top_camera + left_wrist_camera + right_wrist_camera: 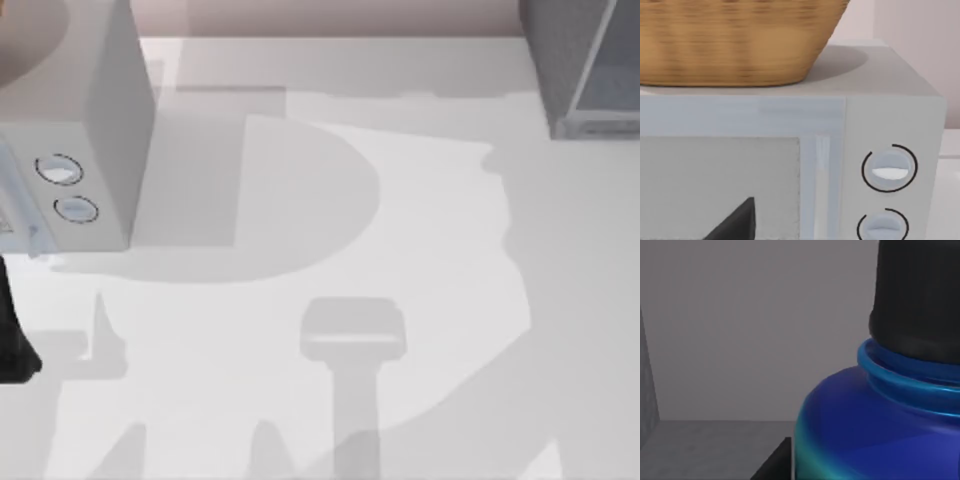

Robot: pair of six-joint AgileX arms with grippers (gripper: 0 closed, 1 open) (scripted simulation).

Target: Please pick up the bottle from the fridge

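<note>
Standing inside the grey fridge (715,340), the bottle (875,430) shows a glossy blue body and black cap; open floor lies beside it. Jaw states: cannot tell.

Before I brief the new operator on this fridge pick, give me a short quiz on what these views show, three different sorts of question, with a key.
1. True or false: in the right wrist view the bottle has a blue body and a black cap.
2. What stands on the light grey box with two dials?
A. a wicker basket
B. a red mug
C. a stack of plates
3. Fill in: in the top view the fridge sits at the table's far ____ corner.

Key: 1 true; 2 A; 3 right.
</note>
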